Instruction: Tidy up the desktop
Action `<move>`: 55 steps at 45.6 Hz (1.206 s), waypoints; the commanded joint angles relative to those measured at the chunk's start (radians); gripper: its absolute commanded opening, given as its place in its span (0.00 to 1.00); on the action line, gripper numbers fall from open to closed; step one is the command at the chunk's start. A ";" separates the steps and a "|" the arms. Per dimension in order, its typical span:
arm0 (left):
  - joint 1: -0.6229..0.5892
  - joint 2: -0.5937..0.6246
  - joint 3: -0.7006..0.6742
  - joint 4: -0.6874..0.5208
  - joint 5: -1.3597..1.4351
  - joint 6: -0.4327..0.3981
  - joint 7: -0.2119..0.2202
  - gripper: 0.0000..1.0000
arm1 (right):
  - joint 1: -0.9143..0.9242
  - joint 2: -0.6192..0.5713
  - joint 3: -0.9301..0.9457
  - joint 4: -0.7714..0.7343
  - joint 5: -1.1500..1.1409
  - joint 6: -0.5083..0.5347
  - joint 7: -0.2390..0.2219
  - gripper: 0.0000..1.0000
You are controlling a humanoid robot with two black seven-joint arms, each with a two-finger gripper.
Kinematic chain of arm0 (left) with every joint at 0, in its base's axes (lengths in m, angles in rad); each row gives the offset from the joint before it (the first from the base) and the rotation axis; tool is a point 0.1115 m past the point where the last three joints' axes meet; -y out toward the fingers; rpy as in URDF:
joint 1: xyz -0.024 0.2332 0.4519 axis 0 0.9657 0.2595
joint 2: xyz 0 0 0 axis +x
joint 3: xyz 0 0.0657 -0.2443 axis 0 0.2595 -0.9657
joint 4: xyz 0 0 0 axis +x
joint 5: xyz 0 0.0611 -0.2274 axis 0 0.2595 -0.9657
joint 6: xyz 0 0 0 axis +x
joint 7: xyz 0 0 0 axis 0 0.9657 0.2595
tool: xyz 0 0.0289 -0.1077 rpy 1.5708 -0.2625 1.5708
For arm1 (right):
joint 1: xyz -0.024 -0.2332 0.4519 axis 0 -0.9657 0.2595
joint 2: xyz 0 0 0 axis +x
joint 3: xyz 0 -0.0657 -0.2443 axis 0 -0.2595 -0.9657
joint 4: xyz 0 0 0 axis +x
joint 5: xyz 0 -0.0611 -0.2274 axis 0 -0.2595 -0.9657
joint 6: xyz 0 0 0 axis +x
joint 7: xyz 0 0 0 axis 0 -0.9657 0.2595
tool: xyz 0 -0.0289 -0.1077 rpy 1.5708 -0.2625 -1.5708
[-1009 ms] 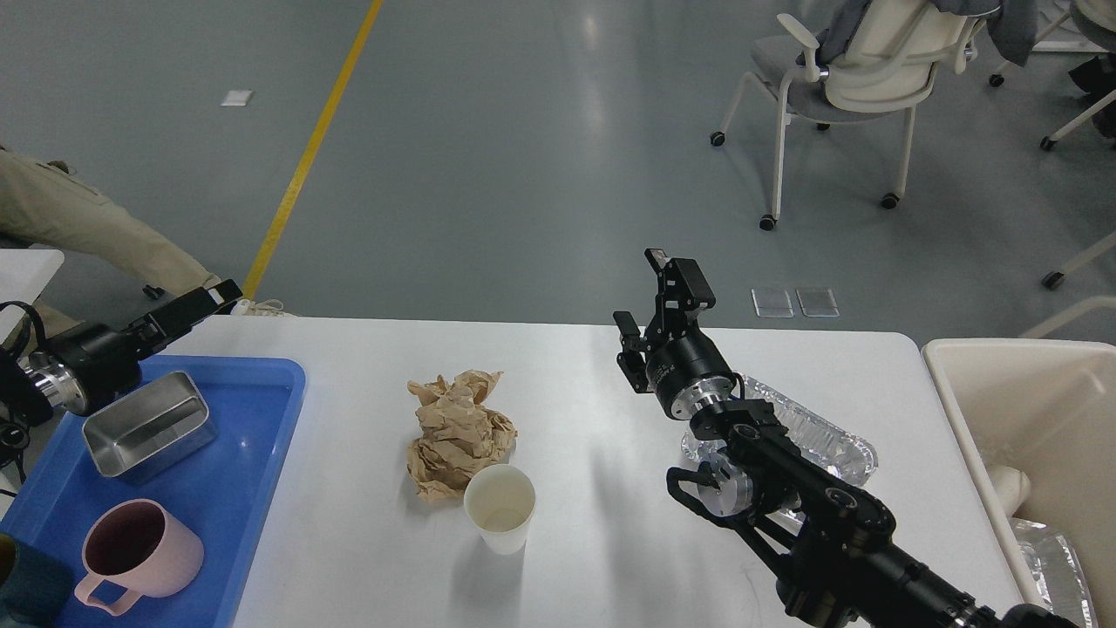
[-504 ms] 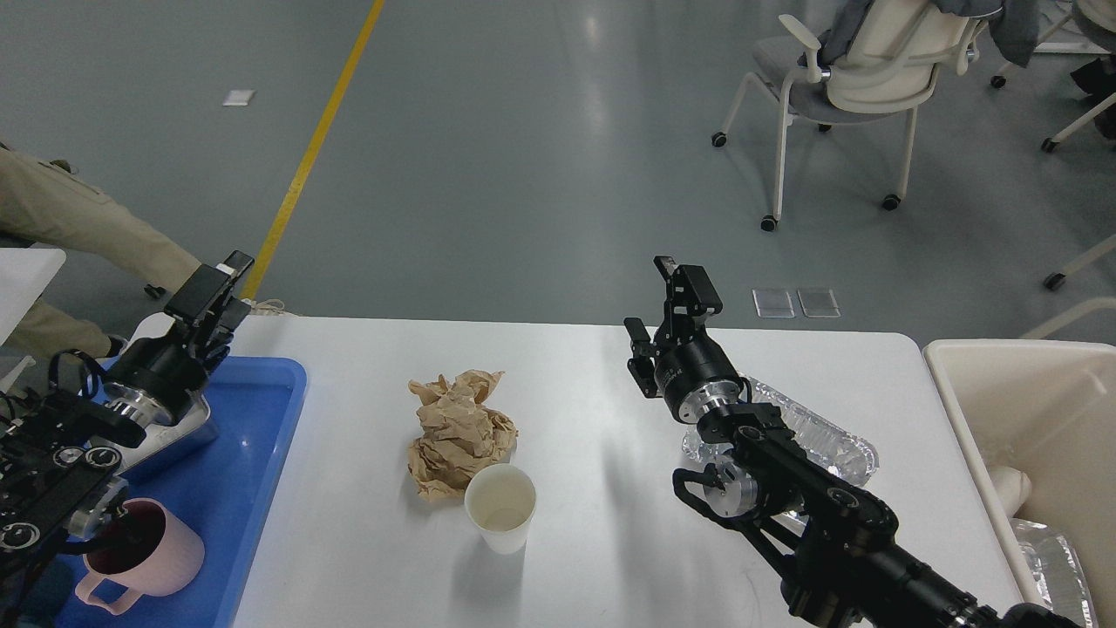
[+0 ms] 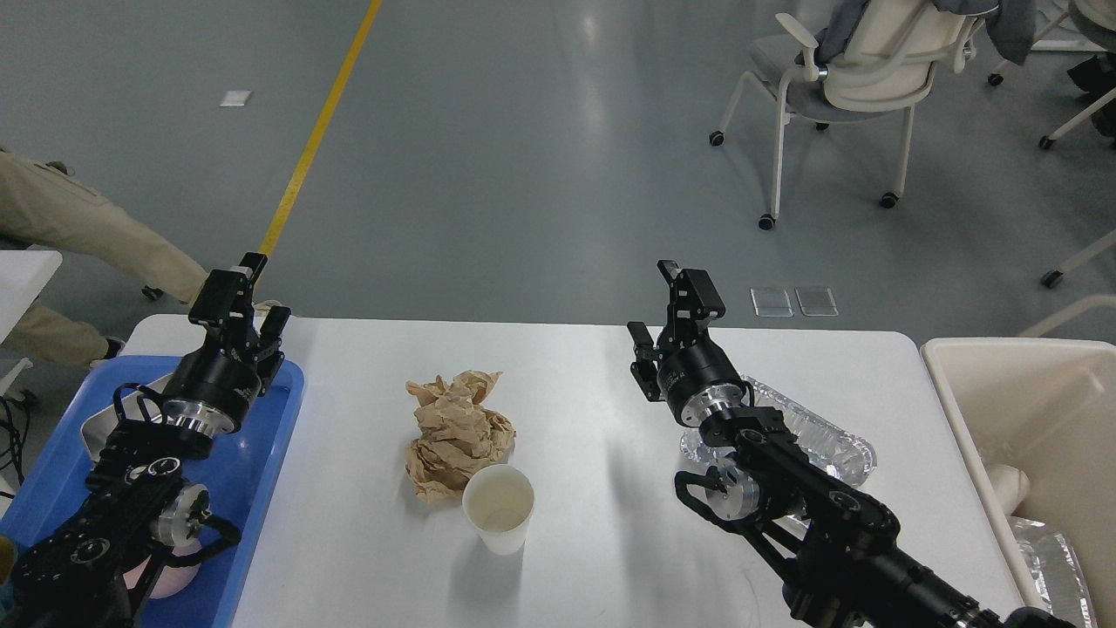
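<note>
The white desktop [image 3: 602, 541] holds a crumpled brown paper [image 3: 458, 430] near the middle. A white paper cup [image 3: 499, 507] stands upright just in front of the paper. A clear ribbed plastic container [image 3: 819, 436] lies at the right, partly hidden behind my right arm. Just left of that container my right gripper [image 3: 668, 319] hangs above the table's far edge, open and empty. My left gripper [image 3: 249, 307] is open and empty too, over the far right corner of the blue tray [image 3: 261, 453].
On the blue tray, my left arm hides most of a metal tin [image 3: 91, 433] and a pink mug [image 3: 170, 580]. A cream bin [image 3: 1029, 410] stands at the table's right end. A person's legs [image 3: 78, 231] are at the far left, and a chair [image 3: 859, 78] stands beyond the table.
My left arm has swung in from the left edge over the blue tray, covering the tin and mug. My right gripper has drifted slightly right and down.
</note>
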 commanded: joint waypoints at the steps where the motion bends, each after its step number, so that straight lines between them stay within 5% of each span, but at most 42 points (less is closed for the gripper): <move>1: 0.006 0.002 0.000 -0.003 -0.009 0.006 -0.009 0.97 | 0.002 -0.008 0.003 0.005 0.001 -0.012 0.000 1.00; 11: 0.012 -0.008 -0.004 0.013 -0.144 0.026 -0.081 0.97 | 0.004 -0.020 0.023 0.006 0.001 -0.029 0.000 1.00; 40: 0.020 -0.006 -0.003 0.008 -0.238 -0.005 -0.070 0.97 | -0.042 -0.226 0.071 0.139 0.014 -0.017 0.000 1.00; 55: 0.020 0.002 -0.003 0.014 -0.238 -0.063 -0.069 0.97 | -0.076 -0.600 -0.093 0.350 0.014 0.015 0.017 1.00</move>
